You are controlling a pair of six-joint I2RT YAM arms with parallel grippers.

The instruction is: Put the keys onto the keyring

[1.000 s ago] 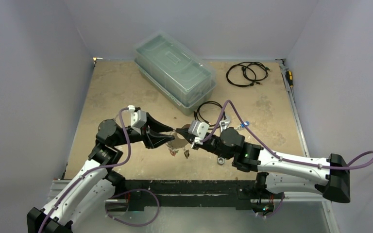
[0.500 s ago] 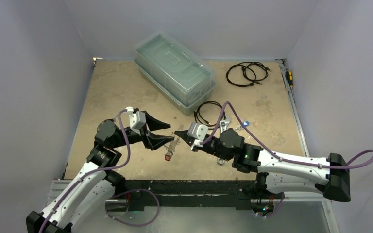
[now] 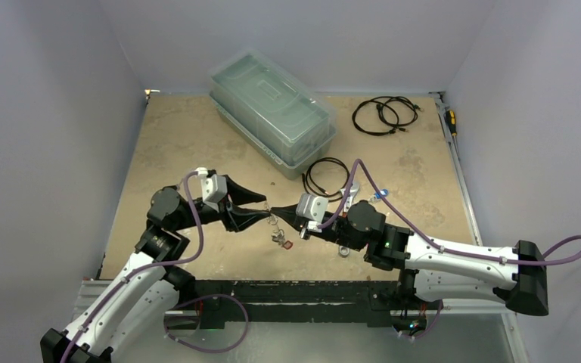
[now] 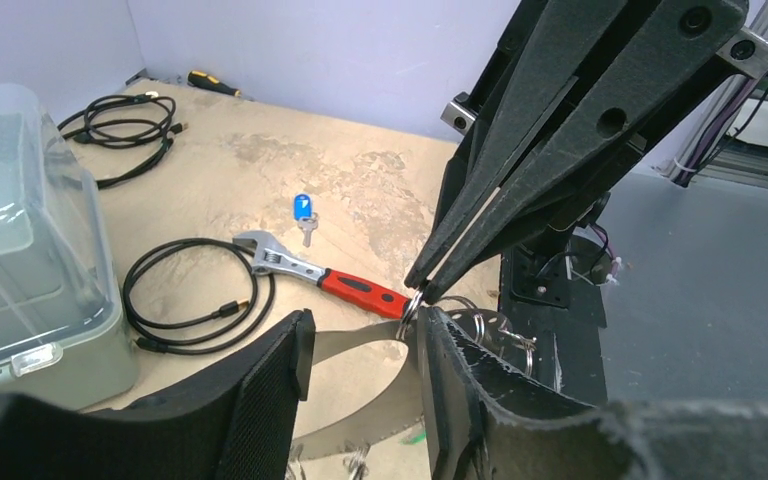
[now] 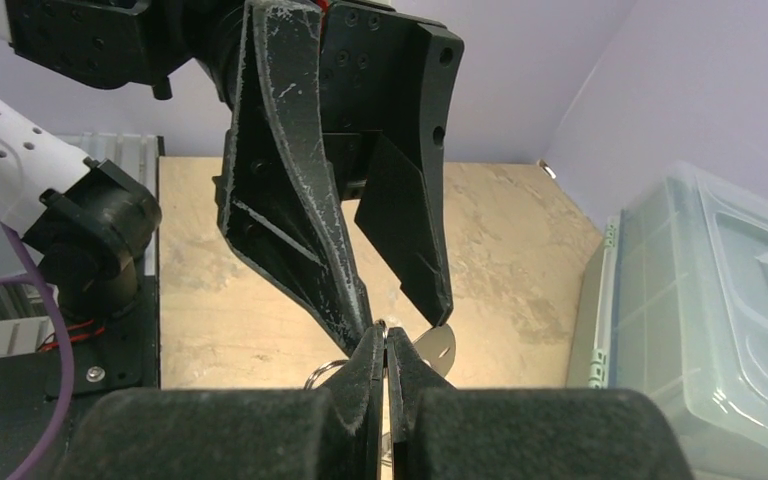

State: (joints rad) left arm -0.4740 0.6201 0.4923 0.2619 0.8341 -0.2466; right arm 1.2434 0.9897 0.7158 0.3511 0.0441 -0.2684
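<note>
**A:** Where's the keyring (image 4: 355, 342)?

**B:** Just below the middle of the overhead view, lifted off the table (image 3: 181, 151) where the two arms meet tip to tip. In the left wrist view it is a flat silvery band curving across the lower centre of the frame.

**A:** Who's got it?

**B:** The right gripper (image 4: 415, 295). Its fingers are pressed together on a small wire ring at the top of the band, and more little rings bunch just behind the tips.

**A:** And the left gripper (image 3: 266, 207)?

**B:** Its jaws stand apart with the band lying between them. I can't tell whether they press on it or only straddle it.

**A:** The keys (image 3: 279, 237)?

**B:** A small cluster dangles under the meeting point, with a red tag (image 3: 287, 244) at its lower right. They're too small to count. One blue-tagged key (image 4: 303, 212) lies alone on the table, just right of the head of the red-handled adjustable wrench (image 4: 320, 272).

**A:** Anything else nearby?

**B:** A black cable coil (image 4: 195, 290) sits left of the wrench, touching its head. A clear lidded box (image 3: 272, 113) is at upper centre overhead.
</note>
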